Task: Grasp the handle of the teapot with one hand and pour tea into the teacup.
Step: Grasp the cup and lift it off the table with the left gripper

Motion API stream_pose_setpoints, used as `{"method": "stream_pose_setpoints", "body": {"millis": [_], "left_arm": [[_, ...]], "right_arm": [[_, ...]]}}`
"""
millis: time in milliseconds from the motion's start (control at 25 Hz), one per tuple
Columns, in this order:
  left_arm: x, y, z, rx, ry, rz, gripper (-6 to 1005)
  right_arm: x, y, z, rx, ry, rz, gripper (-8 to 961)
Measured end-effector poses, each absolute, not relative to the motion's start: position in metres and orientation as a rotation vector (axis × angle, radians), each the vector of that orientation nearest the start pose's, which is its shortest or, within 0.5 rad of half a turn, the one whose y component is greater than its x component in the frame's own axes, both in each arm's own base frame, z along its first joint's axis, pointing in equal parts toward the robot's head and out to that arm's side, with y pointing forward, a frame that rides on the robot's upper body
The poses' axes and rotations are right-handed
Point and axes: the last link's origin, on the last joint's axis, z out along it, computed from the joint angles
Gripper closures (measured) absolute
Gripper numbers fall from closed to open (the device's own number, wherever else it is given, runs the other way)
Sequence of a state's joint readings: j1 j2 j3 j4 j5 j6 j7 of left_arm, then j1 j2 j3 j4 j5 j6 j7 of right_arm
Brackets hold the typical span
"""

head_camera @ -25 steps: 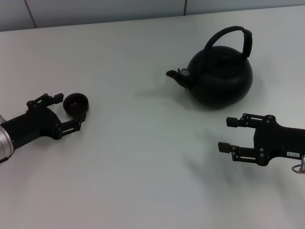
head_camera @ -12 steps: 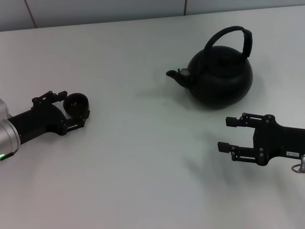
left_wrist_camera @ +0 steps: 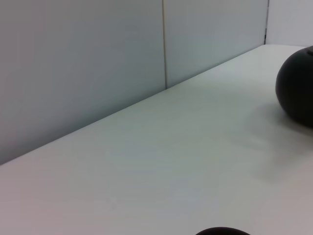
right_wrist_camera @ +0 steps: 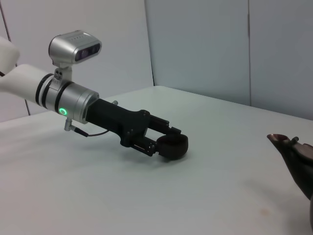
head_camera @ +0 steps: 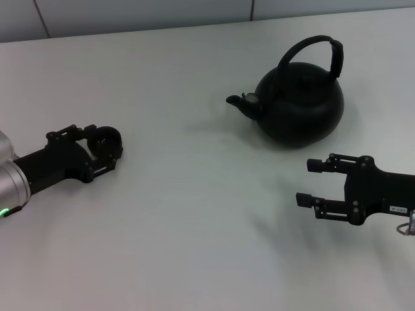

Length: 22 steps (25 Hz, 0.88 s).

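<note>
Small round dark bowl-shaped teacup (head_camera: 104, 140) at table's 9 o'clock, enclosed between left gripper (head_camera: 98, 151) fingers, apparently gripped. Large matte black teapot (head_camera: 299, 107) at 1 o'clock. Right gripper (head_camera: 312, 182) spread wide, empty, at teapot's 6 o'clock. Arched hoop handle (head_camera: 314, 53) best taken at thick sleeve.

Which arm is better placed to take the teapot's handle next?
Right, probably. The right hand sits open just in front of the teapot, whose handle is free. The left hand is far across the table, its fingers around the teacup.
</note>
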<state>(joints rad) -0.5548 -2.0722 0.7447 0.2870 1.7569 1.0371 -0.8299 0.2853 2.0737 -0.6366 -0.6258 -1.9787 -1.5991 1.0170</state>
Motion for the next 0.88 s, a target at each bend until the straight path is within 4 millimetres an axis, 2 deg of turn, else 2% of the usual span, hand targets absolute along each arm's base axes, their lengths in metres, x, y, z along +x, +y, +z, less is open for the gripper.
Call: {"method": "stream_pose_setpoints", "body": {"millis": [240,440,600,760,880], "left_arm": [[-0.297,0.335,-0.057,-2.54,-0.337,-0.483,297],[-0.273,0.325,-0.073,-2.687,-0.206,-0.558,310],[-0.263,0.326,-0.082,-2.726,-0.195,-0.573,309],[-0.263,0.326,-0.082,-2.726,-0.195,-0.573,308],[-0.255,0.329,-0.094,-2.754,-0.165,-0.55,308]], "right_arm": [[0.334,0.254,0.005,-2.612,0.479,0.625,244],[0.338,0.253,0.01,-2.576,0.487,0.629,244],[0.339,0.251,0.009,-2.574,0.491,0.629,244],[0.339,0.25,0.009,-2.574,0.494,0.629,244],[0.339,0.25,0.009,-2.574,0.496,0.63,244]]}}
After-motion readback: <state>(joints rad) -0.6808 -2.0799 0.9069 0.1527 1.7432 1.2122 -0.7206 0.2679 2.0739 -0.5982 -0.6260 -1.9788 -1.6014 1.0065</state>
